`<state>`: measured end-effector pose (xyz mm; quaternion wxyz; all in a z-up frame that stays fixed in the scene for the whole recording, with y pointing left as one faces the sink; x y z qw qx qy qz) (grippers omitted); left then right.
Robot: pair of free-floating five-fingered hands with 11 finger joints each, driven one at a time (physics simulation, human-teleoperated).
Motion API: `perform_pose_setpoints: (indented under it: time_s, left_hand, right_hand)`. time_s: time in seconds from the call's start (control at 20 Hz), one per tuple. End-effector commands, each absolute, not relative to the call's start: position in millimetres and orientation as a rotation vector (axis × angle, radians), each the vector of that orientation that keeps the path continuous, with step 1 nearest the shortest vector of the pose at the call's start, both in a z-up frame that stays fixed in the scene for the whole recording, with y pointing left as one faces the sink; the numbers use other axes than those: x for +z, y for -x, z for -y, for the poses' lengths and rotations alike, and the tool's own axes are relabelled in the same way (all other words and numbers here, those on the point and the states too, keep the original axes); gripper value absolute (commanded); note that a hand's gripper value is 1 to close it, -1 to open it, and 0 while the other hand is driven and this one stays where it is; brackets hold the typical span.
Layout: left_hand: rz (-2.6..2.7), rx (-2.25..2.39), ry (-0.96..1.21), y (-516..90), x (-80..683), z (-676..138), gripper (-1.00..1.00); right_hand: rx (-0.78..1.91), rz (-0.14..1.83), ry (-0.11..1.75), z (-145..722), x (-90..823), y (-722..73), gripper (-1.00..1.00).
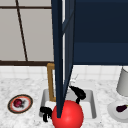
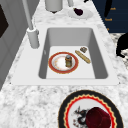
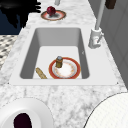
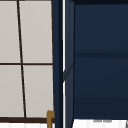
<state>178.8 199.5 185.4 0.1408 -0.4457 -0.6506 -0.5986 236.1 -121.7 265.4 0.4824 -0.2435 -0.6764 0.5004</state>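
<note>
My left hand (image 1: 45, 112) hangs in front of the sink (image 1: 93, 105), its fingers curled downward and closed on nothing, just beside the red ball (image 1: 68, 115); whether it touches the ball I cannot tell. My right hand (image 1: 79, 93) floats just above and behind that ball, in front of the sink, fingers bent in and gripping nothing. The ball floats in front of the sink, partly behind the open dark blue cabinet door (image 1: 61, 57) that hangs down in front of it.

In the basin lie a red-rimmed plate (image 2: 63, 62) with a small jar (image 2: 68, 60) standing on it, and a brown stick-like piece (image 2: 82, 56) beside the plate towards the basin's front wall. The faucet (image 2: 32, 35) stands on the sink's back edge.

On the table towards its left edge rests a patterned plate (image 1: 20, 103) bearing a dark red fruit (image 1: 18, 102). Towards the right edge a white plate (image 1: 115, 113) carries a dark purple item (image 1: 121, 108), with a grey cylinder (image 1: 123, 82) behind it.
</note>
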Motion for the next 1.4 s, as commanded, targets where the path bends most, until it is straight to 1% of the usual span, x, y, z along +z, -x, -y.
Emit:
perform_pose_setpoints:
  time_s: [0.0, 0.15, 0.25, 0.4, 0.7, 0.85, 1.35]
  left_hand:
    - [1.879, -1.729, 1.287, -179, 185, -200, 0.00]
    - [1.879, -1.729, 1.287, -179, 185, -200, 0.00]
    - [1.879, -1.729, 1.287, -179, 185, -200, 0.00]
    - [1.879, -1.729, 1.287, -179, 185, -200, 0.00]
    - [1.879, -1.729, 1.287, -179, 185, -200, 0.00]
    - [1.879, -1.729, 1.287, -179, 185, -200, 0.00]
    - [1.879, -1.729, 1.287, -179, 185, -200, 0.00]
  right_hand:
    - [1.318, 1.612, 0.688, 131, 273, -244, -1.00]
    - [1.308, 1.640, 0.714, 144, 274, -249, -1.00]
    - [1.246, 1.630, 0.722, 152, 273, -246, -1.00]
    - [1.268, 1.633, 0.759, 161, 280, -246, -1.00]
    - [1.296, 1.544, 0.780, 165, 307, -275, -1.00]
    - [1.335, 1.481, 0.836, 163, 313, -292, -1.00]
    - [1.222, 1.387, 0.906, 153, 326, -340, -1.00]
